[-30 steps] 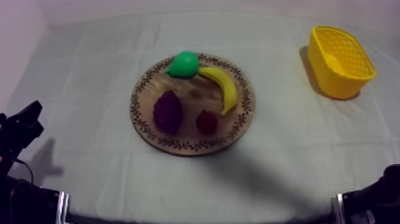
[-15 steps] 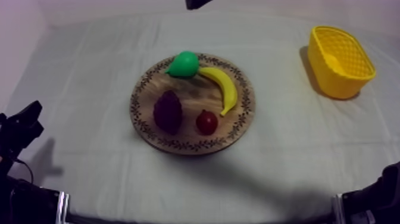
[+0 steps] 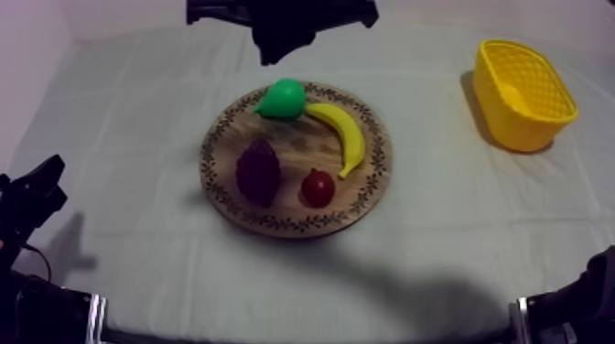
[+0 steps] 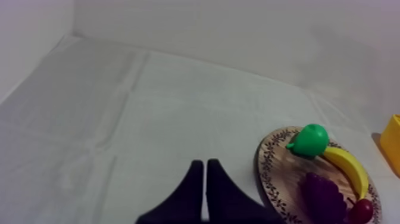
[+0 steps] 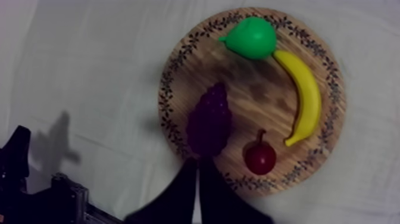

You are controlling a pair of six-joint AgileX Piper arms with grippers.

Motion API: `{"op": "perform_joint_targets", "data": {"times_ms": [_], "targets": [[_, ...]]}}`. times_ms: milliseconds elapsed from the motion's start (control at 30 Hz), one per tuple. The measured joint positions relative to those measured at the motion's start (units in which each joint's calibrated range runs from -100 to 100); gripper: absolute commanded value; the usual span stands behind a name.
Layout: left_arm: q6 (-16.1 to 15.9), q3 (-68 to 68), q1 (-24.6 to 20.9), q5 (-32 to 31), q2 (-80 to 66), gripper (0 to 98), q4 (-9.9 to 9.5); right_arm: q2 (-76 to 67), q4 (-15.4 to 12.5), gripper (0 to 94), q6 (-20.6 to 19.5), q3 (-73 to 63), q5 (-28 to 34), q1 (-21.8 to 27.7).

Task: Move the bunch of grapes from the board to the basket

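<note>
With the right end effector (image 5: 197, 162) closed together high over the table, the grapes (image 5: 209, 122) may be shoved against the small red fruit (image 5: 260, 157) beside them unless it is opened before coming down.

yellow basket (image 4: 393, 145): cut by edge | wooden board (image 4: 280, 173): near rim cut off | left arm: cropped

I see my cloth-covered counter (image 3: 439, 242), a round wooden board (image 3: 284, 222) with patterned rim lying near its middle, a yellow basket (image 3: 511, 123) standing well apart toward my right
</note>
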Motion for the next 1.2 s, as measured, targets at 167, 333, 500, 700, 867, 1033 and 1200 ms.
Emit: {"op": "perform_joint_targets", "data": {"times_ms": [167,333,500,700,867,1033,1200], "targets": [[0.0,0.0,0.0,0.0,0.0,0.1,0.00,1.8,-1.4,5.1,-0.3,0.7,0.3,-0.3],[0.0,0.0,0.0,0.0,0.0,0.1,0.00,2.8,-1.9,32.3,-0.6,1.0,0.3,-0.6],[0.0,0.0,0.0,0.0,0.0,0.1,0.00,3.8,-2.5,69.9,-0.4,1.2,0.3,-0.7],[0.0,0.0,0.0,0.0,0.0,0.1,0.00,4.9,-3.4,89.9,-0.2,0.7,0.4,0.0],[0.0,0.0,0.0,0.0,0.0,0.1,0.00,5.9,-3.7,92.5,0.1,0.5,0.2,0.3],[0.0,0.0,0.0,0.0,0.0,0.1,0.00,8.0,-4.9,93.0,0.5,1.5,-0.3,0.6],[0.0,0.0,0.0,0.0,0.0,0.1,0.00,10.9,-6.2,92.9,1.2,3.2,-3.6,1.2]]}}
